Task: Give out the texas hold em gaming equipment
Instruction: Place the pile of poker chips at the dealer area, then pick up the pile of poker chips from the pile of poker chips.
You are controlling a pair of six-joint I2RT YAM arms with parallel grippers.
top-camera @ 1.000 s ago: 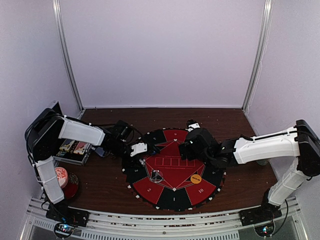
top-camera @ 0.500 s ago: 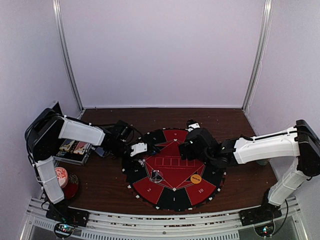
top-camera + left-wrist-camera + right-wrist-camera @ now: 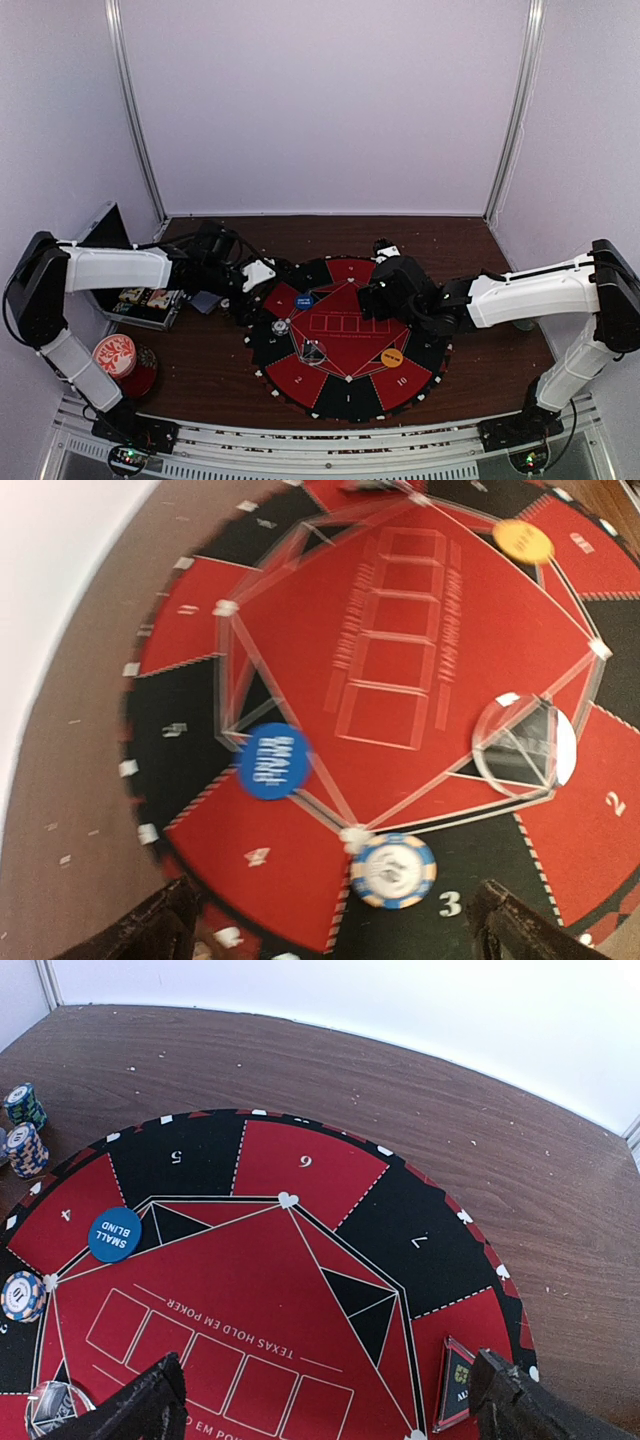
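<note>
The left hand (image 3: 335,910) hangs over the near rim of the mat (image 3: 400,630) with its fingers spread wide and nothing between them, so the blue button disc (image 3: 275,761) lies free just ahead, toward the left finger. It sits on the inner border of the wedge marked 4, most likely to mark that seat's small blind. A striped chip (image 3: 394,871) rests closer in, between the fingers, at the corner where wedges 4 and 3 meet. The orange button disc (image 3: 522,540) lies far ahead across the mat. The right hand (image 3: 325,1365) also stands apart and empty above the mat. Two chip stacks (image 3: 24,1128) wait on the desk (image 3: 300,1060) far off to its left, probably stock for other seats.
</note>
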